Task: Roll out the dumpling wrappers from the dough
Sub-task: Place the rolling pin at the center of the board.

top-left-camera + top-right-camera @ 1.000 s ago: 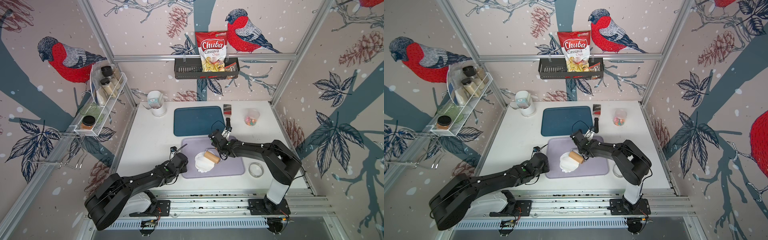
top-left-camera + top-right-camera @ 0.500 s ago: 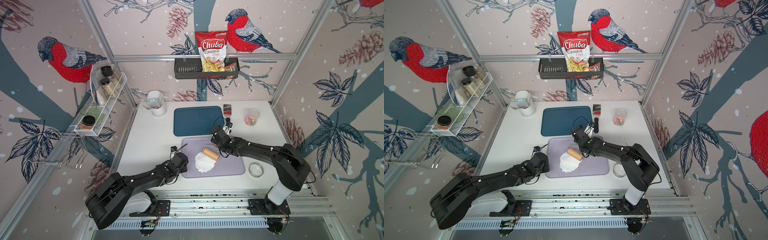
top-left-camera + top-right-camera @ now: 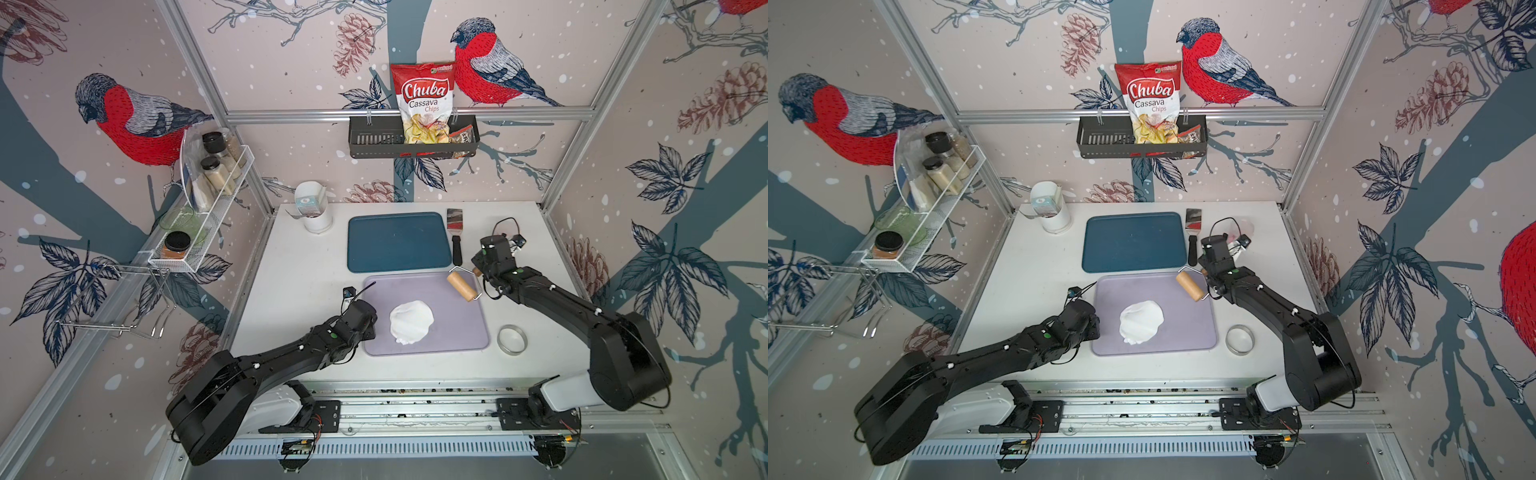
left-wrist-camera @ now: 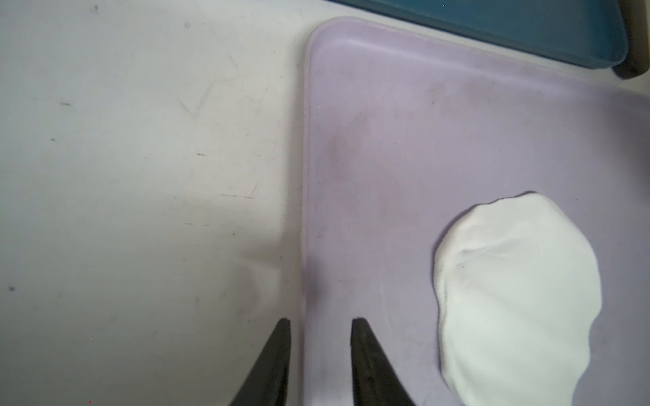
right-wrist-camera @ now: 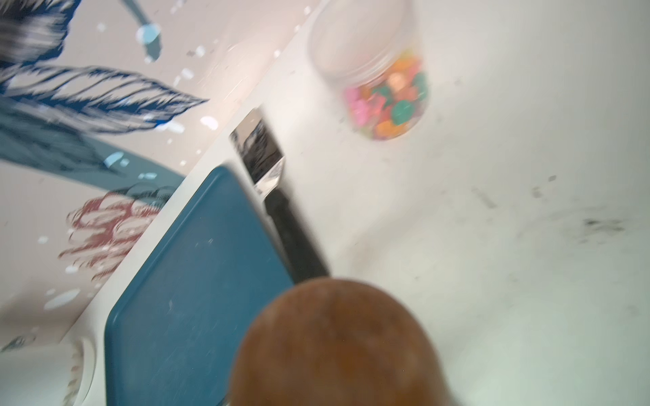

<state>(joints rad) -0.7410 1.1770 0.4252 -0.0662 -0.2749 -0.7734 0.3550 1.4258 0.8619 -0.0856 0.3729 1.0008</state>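
Both top views: flattened white dough (image 3: 411,322) with an irregular outline lies mid-way on the lilac rectangular plastic tray (image 3: 457,328). Right gripper (image 3: 480,274) is clamped on the handle of a small wooden roller (image 3: 461,284) with a wire frame, at the tray's far right corner. Left gripper (image 3: 369,329) is at the tray's left edge.

Left wrist: black fingertips (image 4: 362,348) parted, straddling the tray rim, one over the white table (image 4: 140,175). Dough near, untouched.

Right wrist: blurred. Brown roller handle fills the foreground, fingers not visible. Dark blue tray (image 5: 197,281) and metal spatula (image 5: 262,158) lie beyond.

matte black arms (image 3: 270,370) with green dots (image 3: 332,333), white bases (image 3: 565,392), looped cables (image 3: 505,222)
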